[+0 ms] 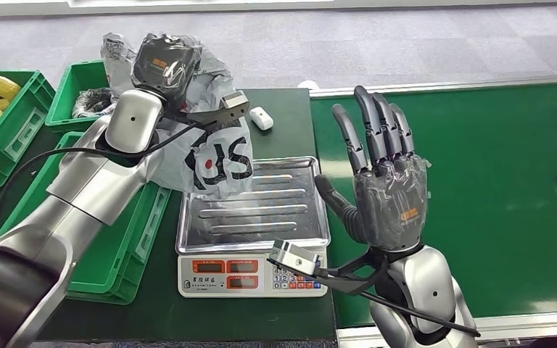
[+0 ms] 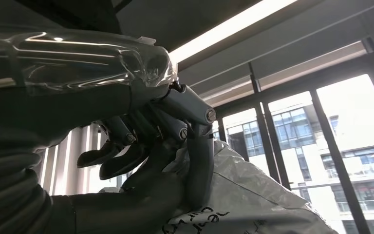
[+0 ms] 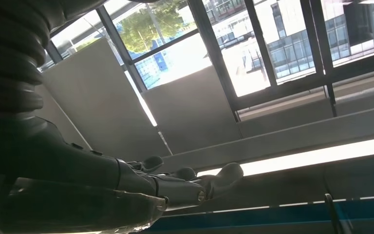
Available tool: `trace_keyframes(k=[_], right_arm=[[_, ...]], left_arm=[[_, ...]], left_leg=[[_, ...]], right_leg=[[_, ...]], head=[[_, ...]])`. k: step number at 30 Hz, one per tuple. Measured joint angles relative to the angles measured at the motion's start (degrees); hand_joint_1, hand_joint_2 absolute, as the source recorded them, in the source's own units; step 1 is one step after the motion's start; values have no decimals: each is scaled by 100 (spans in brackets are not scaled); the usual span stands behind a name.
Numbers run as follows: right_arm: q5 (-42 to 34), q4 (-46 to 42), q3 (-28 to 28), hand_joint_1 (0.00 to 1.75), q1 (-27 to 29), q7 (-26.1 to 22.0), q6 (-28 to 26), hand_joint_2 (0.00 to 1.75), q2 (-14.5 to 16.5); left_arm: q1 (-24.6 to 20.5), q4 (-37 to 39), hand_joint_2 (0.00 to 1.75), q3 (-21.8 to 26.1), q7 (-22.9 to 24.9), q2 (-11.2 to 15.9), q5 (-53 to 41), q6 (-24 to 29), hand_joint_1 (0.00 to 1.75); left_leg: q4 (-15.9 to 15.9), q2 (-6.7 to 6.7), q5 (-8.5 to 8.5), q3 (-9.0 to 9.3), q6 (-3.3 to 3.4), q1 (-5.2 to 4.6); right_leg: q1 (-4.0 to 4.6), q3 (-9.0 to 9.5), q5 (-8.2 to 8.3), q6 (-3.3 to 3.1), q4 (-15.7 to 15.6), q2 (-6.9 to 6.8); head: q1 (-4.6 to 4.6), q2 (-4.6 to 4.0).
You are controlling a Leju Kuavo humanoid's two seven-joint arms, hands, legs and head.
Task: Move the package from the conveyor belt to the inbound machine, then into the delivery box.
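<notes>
We see our left hand (image 1: 165, 64) raised above the far left part of the worktop (image 1: 290, 109), its fingers closed around the top of the package (image 1: 214, 156), a crinkled grey-white plastic bag with bold black lettering. In the left wrist view the dark fingers (image 2: 195, 146) curl over the bag's gathered top, and the printed plastic of the package (image 2: 253, 204) spreads out beneath them. The package hangs from that grip, and its lower end reaches down to the far left corner of the scale's steel tray (image 1: 290, 210); we cannot tell whether it rests on the tray or hangs just above it.

The scale (image 1: 250, 272) sits at the near edge of the worktop, its red displays and keypad facing us, just beside the conveyor belt (image 1: 493, 188) that runs along the worktop's right edge.

Our right hand (image 1: 386, 174) is held upright over the belt's near left part, just to the right of the tray, with its fingers extended and its grasp empty. In the right wrist view its fingers (image 3: 175, 180) lie stretched out straight.

Green crates (image 1: 112, 246) stand along the worktop's left edge, and a small white device (image 1: 261, 117) lies near the far edge.
</notes>
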Motion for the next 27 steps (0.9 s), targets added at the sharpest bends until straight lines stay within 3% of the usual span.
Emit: trace_keyframes(k=[10,16,27], right_arm=[[50,-50,-27,0,36,-17,75,175,46],[50,-91,-46,0,68,-40,75,175,50],[50,-106,-47,0,71,-42,86,175,62]], left_arm=[[-172,259,175,-111,970,417,0,-289,175],[-270,611,175,-172,1027,589,0,-273,175],[-350,848,175,-256,1087,656,0,-436,175]], left_leg=[[0,8,0,1,0,0],[0,13,1,0,-1,0],[-1,14,1,-1,-1,0]], right_leg=[[0,-2,0,0,1,4],[1,-3,0,-1,1,3],[1,-2,0,0,1,4]], head=[[1,1],[1,1],[1,0]])
